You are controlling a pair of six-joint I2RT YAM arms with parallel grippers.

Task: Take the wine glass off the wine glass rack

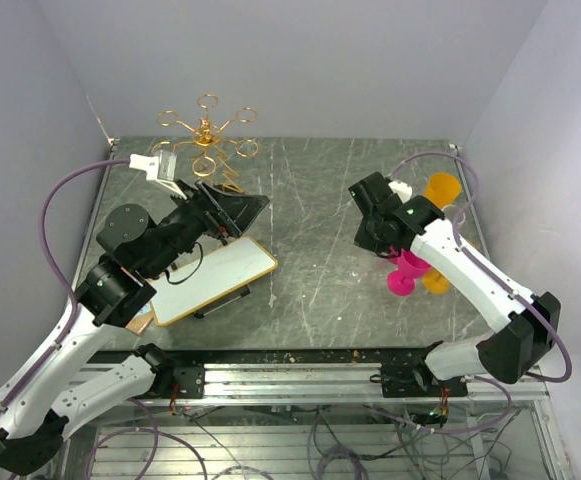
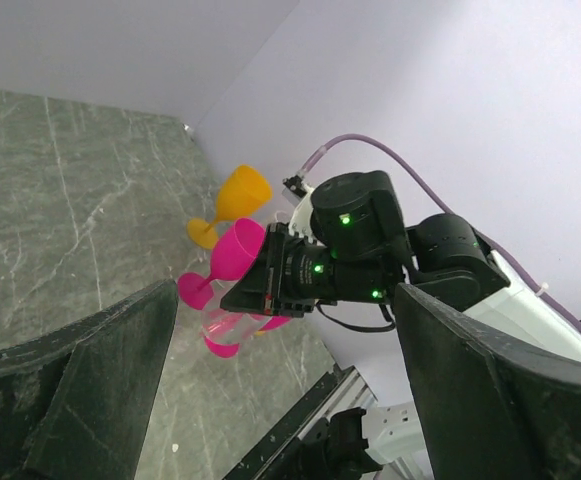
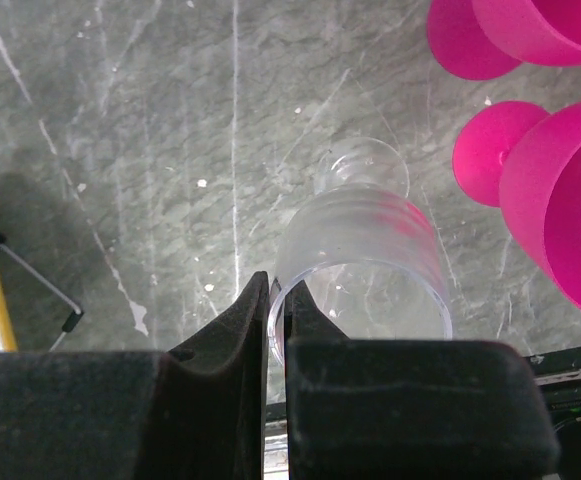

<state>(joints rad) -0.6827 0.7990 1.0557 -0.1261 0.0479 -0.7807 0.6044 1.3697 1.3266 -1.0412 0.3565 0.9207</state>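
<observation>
The right gripper (image 3: 278,305) is clamped on one clear wine glass (image 3: 365,250) beside two pink glasses (image 3: 560,200). The left gripper (image 2: 288,385) is spread wide. One wine glass rack (image 1: 206,135) stands far left.

Glossy gold wire rack (image 1: 207,128), clear ribbed wine glass (image 3: 362,255), smooth pink plastic glasses (image 3: 560,190), veined stone-look table (image 1: 320,270).

A yellow-edged board (image 1: 215,280) is lying on the table (image 1: 320,200) at left; pink goblets (image 1: 407,272) and two orange goblets (image 1: 440,188) are lying together at right.

A dark, grey-green marbled tabletop (image 1: 330,200) with pale veins stands enclosed on three sides by plain lavender-white walls (image 1: 320,60), under even light.
</observation>
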